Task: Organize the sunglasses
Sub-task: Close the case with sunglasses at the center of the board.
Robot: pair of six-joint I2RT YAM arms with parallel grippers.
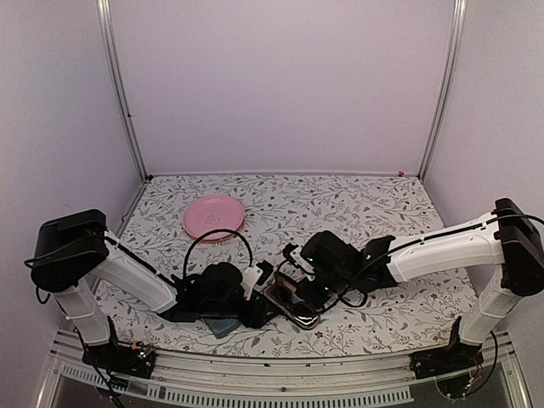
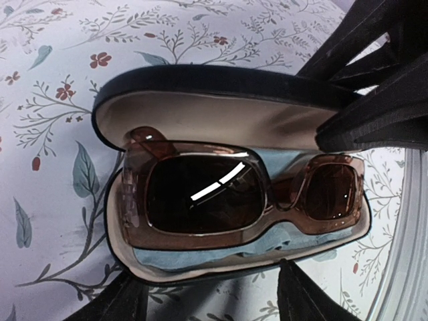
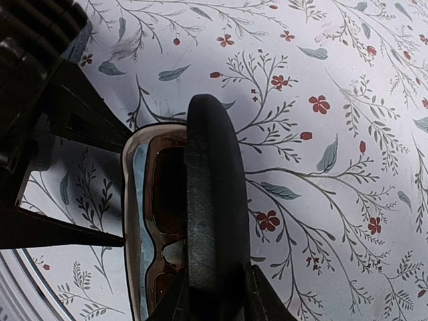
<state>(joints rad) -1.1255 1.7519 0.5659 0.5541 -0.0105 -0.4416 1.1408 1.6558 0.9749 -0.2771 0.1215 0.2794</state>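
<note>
The reddish-brown sunglasses [image 2: 221, 200] with dark lenses lie folded on a blue cloth inside an open black hard case [image 2: 200, 83]. The case [image 1: 299, 313] sits near the table's front edge, between both arms. My left gripper [image 2: 214, 302] is open, its fingertips [image 2: 124, 301] standing on the table just in front of the case's near rim. My right gripper [image 3: 217, 297] is shut on the raised case lid [image 3: 210, 200], one finger on each side of it. In the right wrist view the sunglasses [image 3: 164, 200] show only partly, left of the lid.
A pink plate [image 1: 214, 217] lies at the back left of the floral tablecloth. A grey-blue case [image 1: 223, 325] sits under my left arm by the front edge. The two grippers are close together over the black case. The metal table rail [image 2: 408, 254] runs just beside it.
</note>
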